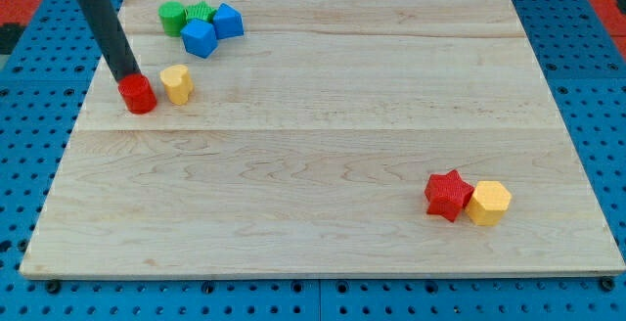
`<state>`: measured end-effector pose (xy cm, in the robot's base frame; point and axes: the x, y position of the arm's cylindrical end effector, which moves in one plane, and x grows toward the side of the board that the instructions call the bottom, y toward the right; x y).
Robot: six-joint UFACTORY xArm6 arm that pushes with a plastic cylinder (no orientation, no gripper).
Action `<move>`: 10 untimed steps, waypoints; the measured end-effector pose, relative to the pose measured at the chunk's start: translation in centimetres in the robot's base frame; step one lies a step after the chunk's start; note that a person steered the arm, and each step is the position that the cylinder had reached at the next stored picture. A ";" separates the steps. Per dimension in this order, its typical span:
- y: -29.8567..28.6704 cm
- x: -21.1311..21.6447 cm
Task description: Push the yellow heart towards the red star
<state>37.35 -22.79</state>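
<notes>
The yellow heart (177, 83) lies near the view's top left of the wooden board (323, 145). A red cylinder (138, 95) sits just to its left, a small gap apart. My tip (127, 74) stands at the red cylinder's upper left edge, touching or nearly touching it, left of the yellow heart. The red star (448, 195) lies far off at the view's lower right, touching a yellow hexagon (488, 204) on its right.
At the view's top left are a green cylinder (173, 16), another green block (200, 13) and two blue blocks (199, 38) (228, 21), clustered together above the yellow heart. Blue pegboard (29, 115) surrounds the board.
</notes>
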 end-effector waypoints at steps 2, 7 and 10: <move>3.7 -0.1; 13.4 0.0; 19.8 6.7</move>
<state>44.07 -2.98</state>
